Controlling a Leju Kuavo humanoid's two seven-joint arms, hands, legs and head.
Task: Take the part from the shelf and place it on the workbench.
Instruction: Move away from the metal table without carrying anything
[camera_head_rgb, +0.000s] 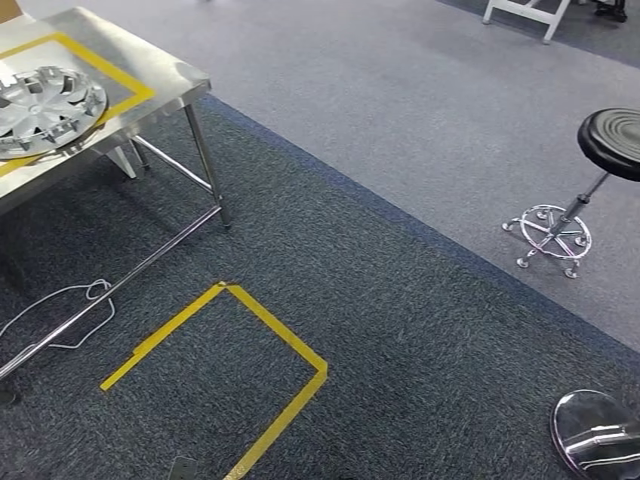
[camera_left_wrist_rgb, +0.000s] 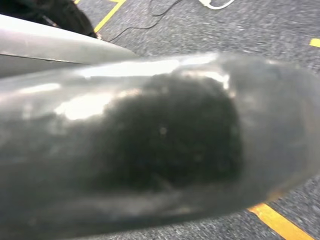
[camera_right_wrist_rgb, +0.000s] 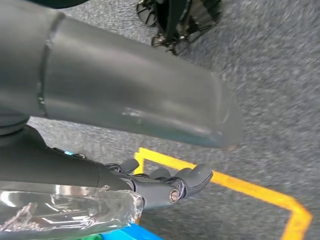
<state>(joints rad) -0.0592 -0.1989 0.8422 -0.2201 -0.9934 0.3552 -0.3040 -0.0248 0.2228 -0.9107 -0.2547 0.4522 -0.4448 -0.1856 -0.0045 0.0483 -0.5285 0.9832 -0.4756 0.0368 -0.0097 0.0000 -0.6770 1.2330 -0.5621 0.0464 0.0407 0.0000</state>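
Silver hubcap part (camera_head_rgb: 47, 108) lies flat on the steel bench (camera_head_rgb: 162, 75), inside its yellow tape outline.

In the right wrist view the right robot hand (camera_right_wrist_rgb: 162, 182) hangs over grey carpet (camera_head_rgb: 423, 330) and a yellow tape corner (camera_right_wrist_rgb: 241, 185); its dark fingers (camera_right_wrist_rgb: 190, 179) lie extended, close together, clasping nothing, though a crinkled clear wrapping (camera_right_wrist_rgb: 71, 212) sits just beside them. The left wrist view is a blurred grey surface, so I cannot tell the left robot hand's state. A black stool (camera_head_rgb: 615, 140) stands well apart from the bench.

1 hubcap (camera_head_rgb: 47, 108), 1 workbench (camera_head_rgb: 162, 70), 2 stools (camera_head_rgb: 613, 140).
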